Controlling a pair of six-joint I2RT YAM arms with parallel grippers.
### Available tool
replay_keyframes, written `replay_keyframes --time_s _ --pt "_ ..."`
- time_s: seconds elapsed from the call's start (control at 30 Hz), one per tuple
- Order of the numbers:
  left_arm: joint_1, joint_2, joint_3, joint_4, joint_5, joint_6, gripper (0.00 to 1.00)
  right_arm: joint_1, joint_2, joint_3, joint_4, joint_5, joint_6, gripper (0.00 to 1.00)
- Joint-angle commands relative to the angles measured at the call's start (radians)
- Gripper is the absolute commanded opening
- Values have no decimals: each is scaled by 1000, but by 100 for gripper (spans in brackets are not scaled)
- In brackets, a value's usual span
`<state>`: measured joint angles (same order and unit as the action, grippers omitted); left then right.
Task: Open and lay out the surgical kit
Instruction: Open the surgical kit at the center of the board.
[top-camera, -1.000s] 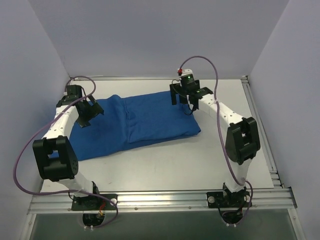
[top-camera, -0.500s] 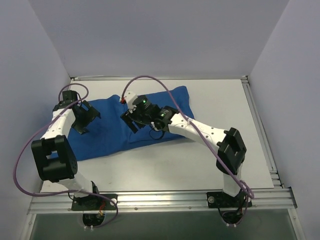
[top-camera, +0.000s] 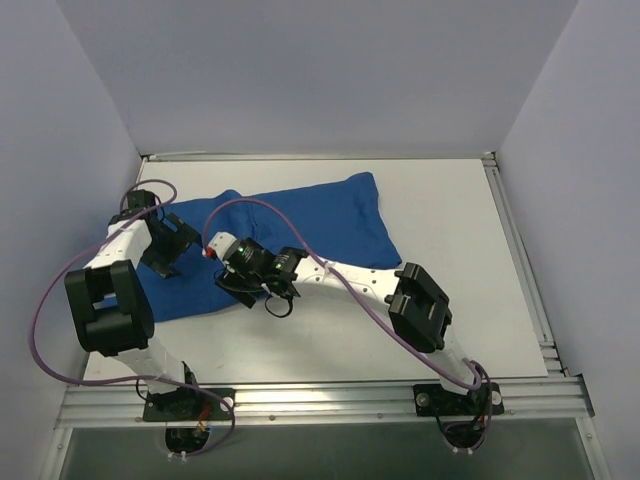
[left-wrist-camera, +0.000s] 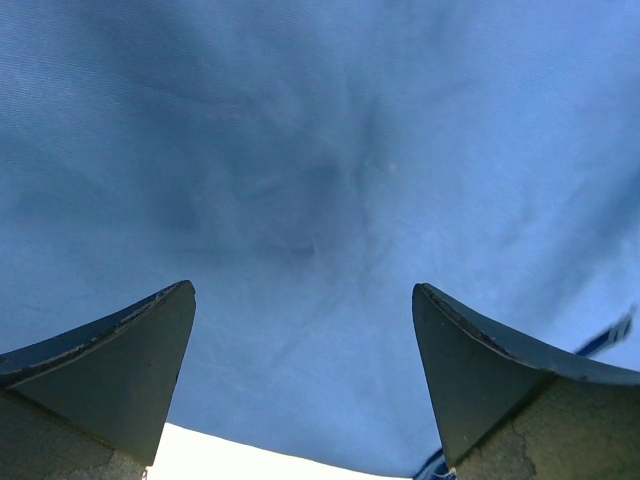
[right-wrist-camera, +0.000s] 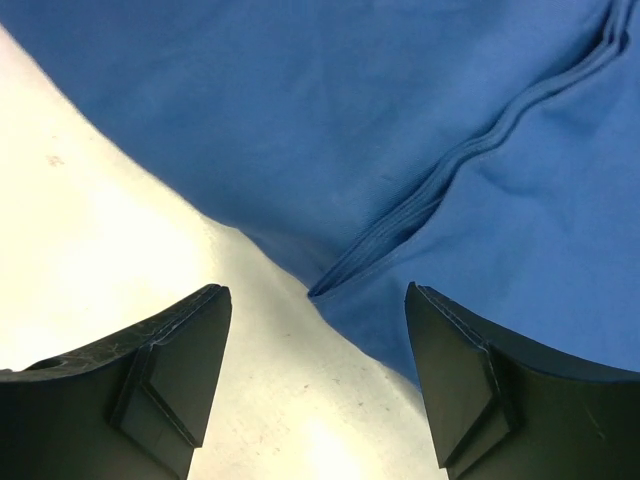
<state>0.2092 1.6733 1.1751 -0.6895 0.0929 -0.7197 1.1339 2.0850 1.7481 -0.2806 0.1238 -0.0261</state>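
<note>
Surgical kit lies wrapped in blue cloth on the tabletop, left of centre. We note the left claw wide above the cloth, the right claw parted, empty, at its folded near edge. We advise pinching the top layer only.

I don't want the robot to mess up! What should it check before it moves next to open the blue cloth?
1. Left end effector open: ok, empty, over the cloth.
2. Right end effector open: ok, nothing between its jaws.
3. Fold edge just ahead of it: ok.
4. Cloth unfolded: not ok, folded shut.
5. What lies under the cloth: cannot tell, hidden.
</note>
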Motion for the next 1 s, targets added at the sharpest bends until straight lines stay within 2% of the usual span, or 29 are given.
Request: replay_keyframes --time_s 0.0,0.17,0.3,0.73,0.83,0.87,0.93,0.97 --pt "15 17 12 -2 -4 -4 99 1 3 39 -28 108 17 71" --pt "16 26 8 -2 -7 -17 99 7 18 28 -37 189 15 66" --pt "16 40 11 -4 -10 -24 99 7 29 24 -40 198 11 61" --pt "18 114 32 7 5 -50 99 0 52 5 -23 155 5 60" --pt "18 152 69 -16 4 -50 99 -19 44 5 -14 155 12 48" --pt "18 160 78 -21 -1 -49 99 -25 40 5 -12 148 20 36" --pt "18 169 98 -25 2 -49 100 -46 24 2 0 140 26 23" --pt "18 169 101 -22 -2 -47 100 -54 17 1 4 139 26 14"
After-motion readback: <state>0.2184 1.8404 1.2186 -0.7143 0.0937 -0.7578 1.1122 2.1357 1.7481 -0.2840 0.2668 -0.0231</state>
